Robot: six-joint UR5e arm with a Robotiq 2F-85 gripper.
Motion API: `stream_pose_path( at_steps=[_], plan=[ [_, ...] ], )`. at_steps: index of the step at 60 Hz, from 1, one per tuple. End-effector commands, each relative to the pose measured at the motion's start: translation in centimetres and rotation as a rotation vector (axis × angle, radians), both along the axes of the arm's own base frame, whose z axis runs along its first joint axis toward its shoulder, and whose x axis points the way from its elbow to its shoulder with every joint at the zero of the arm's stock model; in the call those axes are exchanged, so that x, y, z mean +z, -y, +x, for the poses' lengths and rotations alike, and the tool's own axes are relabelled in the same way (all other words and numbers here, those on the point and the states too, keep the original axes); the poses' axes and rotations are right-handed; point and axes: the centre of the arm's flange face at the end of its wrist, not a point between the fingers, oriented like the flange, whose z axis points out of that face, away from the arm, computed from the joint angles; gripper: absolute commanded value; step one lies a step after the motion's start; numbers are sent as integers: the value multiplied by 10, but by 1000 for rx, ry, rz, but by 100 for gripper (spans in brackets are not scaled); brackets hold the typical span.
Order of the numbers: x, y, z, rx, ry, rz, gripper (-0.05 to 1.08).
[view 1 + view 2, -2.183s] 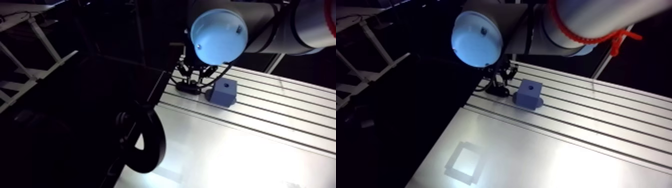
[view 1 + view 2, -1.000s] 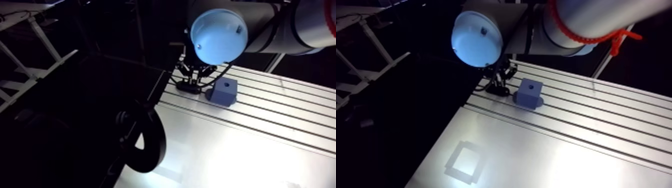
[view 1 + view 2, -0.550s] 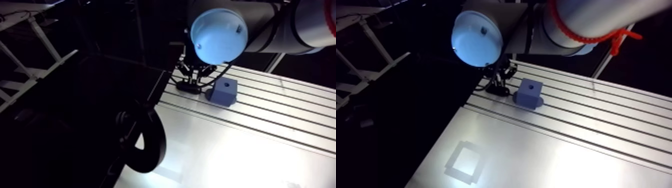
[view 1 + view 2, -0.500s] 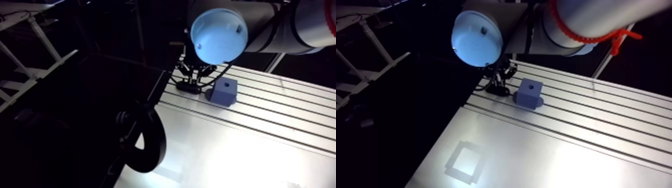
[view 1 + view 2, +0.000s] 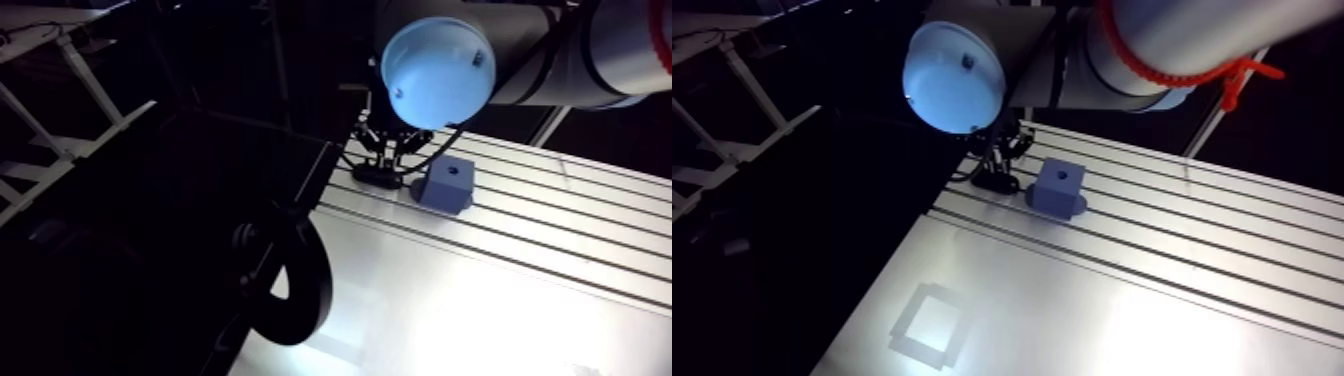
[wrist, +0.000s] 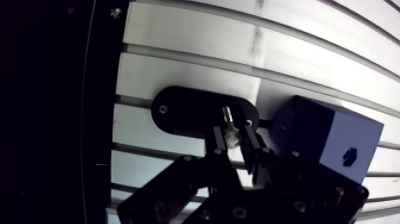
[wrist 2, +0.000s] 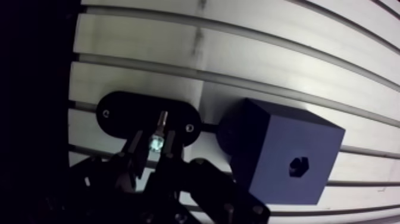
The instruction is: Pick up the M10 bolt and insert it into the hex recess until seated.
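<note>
Steel-bright, the M10 bolt [image 7: 158,130] is clamped between the fingers of the claw [image 7: 153,146], with its shank pointing away from the wrist toward the black oval holder [image 7: 122,116] on the slotted desk [image 7: 268,65]. In the arm view the blue block [image 5: 1057,190] stands just right of the claw, in the upper middle of the frame. Its hex recess [image 7: 297,165] opens upward, so the bolt's axis looks roughly parallel to it, and the move is likely a lift and a sidestep.

bolt [image 7: 159,132] head flanks hidden, fingers [image 7: 134,156] cropped

arm view looks down across the table [image 5: 1152,300]; wrist view sits close above the same block [image 7: 280,149]
</note>
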Motion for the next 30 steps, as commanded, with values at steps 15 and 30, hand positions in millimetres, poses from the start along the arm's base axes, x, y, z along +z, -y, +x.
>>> stream_pose_path(
  at_steps=[15, 30],
  plan=[
    [32, -5, -1, -6, -33, -8, 76],
    [57, -15, -12, -23, -53, -13, 78]
  ],
)
